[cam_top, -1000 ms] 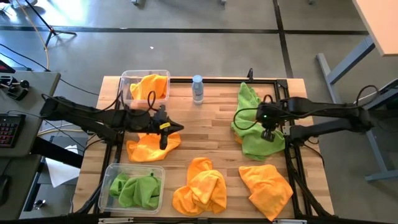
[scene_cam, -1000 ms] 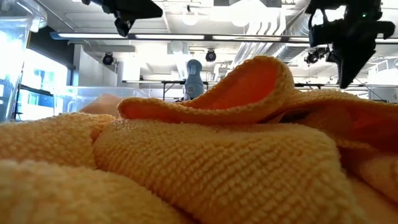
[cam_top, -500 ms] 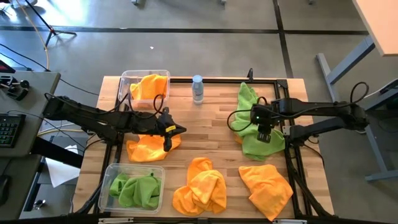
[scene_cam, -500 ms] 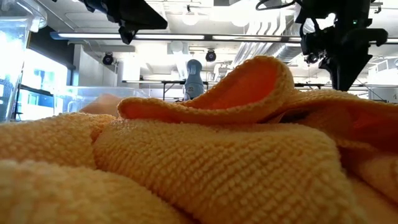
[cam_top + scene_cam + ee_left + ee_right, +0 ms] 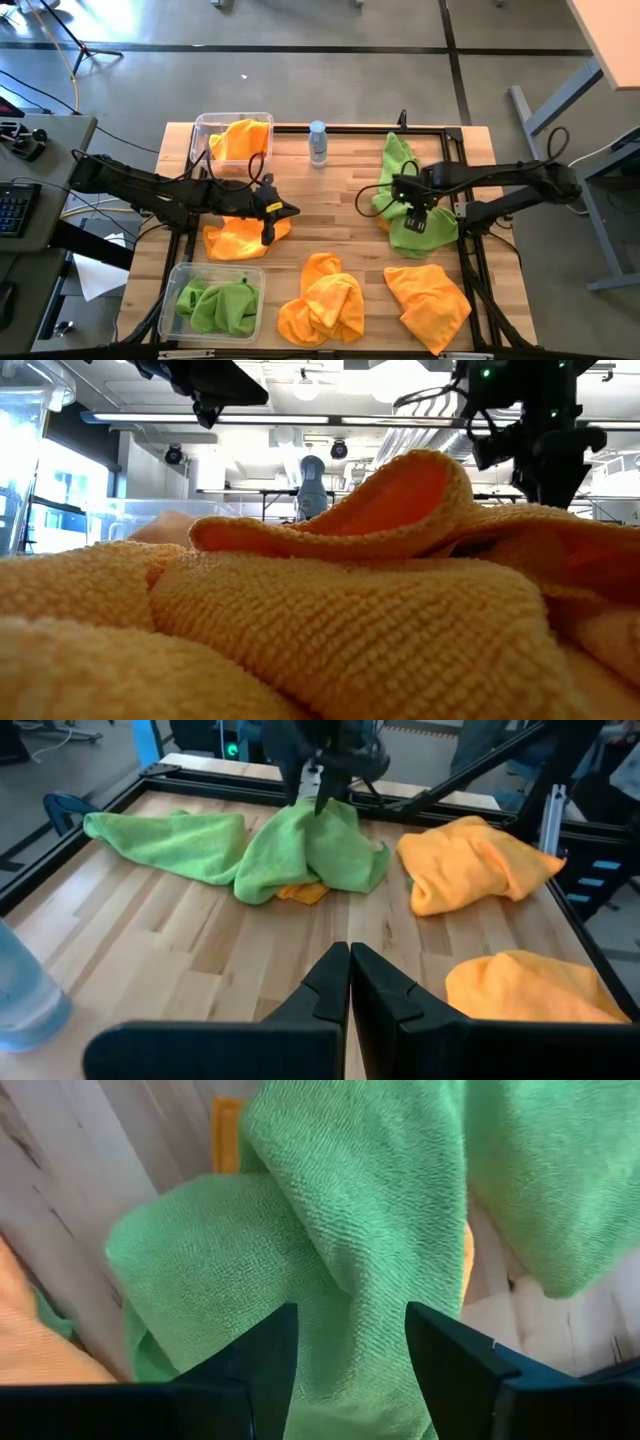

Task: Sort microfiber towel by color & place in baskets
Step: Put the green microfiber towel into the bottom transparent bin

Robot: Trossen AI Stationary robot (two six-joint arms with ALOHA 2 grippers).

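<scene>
A lime green towel lies in a heap at the table's right, with a bit of orange cloth [image 5: 300,892] under it. My right gripper [image 5: 345,1350] is open and points down over a raised fold of the green towel [image 5: 330,1250]. My left gripper [image 5: 270,212] hovers shut above an orange towel [image 5: 243,237] at the left. The far-left basket [image 5: 205,128] holds an orange towel. Green towels fill the near-left basket [image 5: 180,275]. Two more orange towels [image 5: 322,308] [image 5: 428,303] lie near the front edge. My right gripper's open fingers [image 5: 262,1355] stand to either side of a raised fold of the green towel [image 5: 345,1295], coming from above. I cannot tell whether they touch the cloth.
A small clear water bottle [image 5: 318,143] stands at the far edge, in the middle. A black frame [image 5: 455,135] runs around the table's edges. Bare wood [image 5: 330,215] lies between the two grippers. The low view is mostly filled by a close orange towel [image 5: 300,620].
My right gripper has opened and shifted a little toward the table's left, over the green towel. The towels lie as before.
</scene>
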